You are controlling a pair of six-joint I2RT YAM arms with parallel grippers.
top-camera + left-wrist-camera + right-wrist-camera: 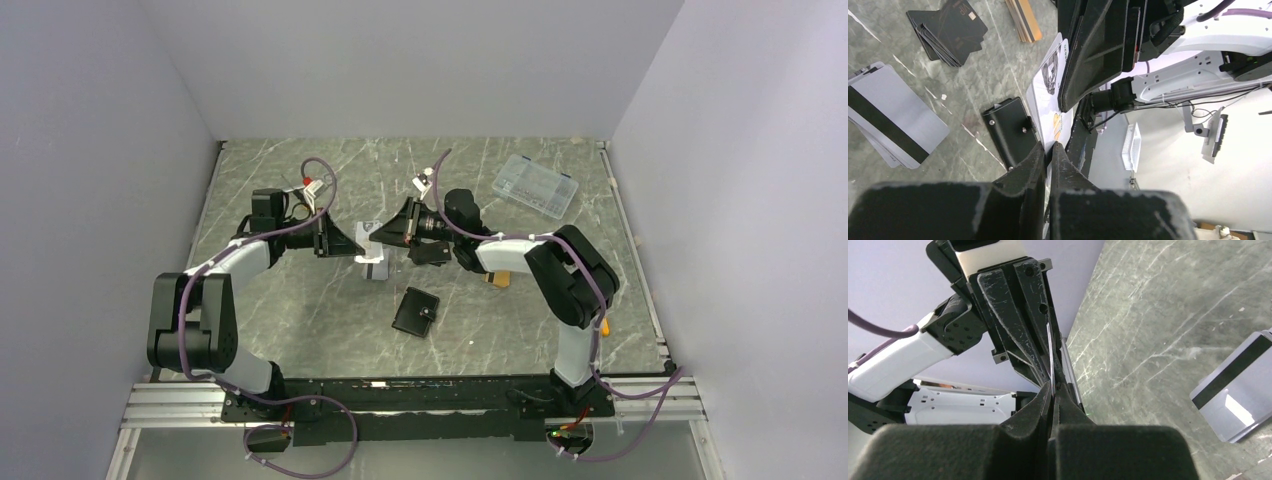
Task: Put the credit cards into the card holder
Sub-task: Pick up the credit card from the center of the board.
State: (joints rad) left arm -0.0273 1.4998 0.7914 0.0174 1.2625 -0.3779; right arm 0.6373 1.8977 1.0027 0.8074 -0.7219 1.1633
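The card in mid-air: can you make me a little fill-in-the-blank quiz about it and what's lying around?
Counting the left gripper and the right gripper, the white card is pinched by ___ grippers.
The wallet lying on the table is coloured ___.
The silver cards on the table carry a black ___.
Missing words: two; black; stripe.

In the left wrist view, the white printed card (1047,87) is partly covered by the right gripper (1064,107), and only part of its print can be made out. The grey striped cards (893,120) are cut by the left edge. From above, the orange cards (496,280) are mostly hidden behind the right arm (520,255).
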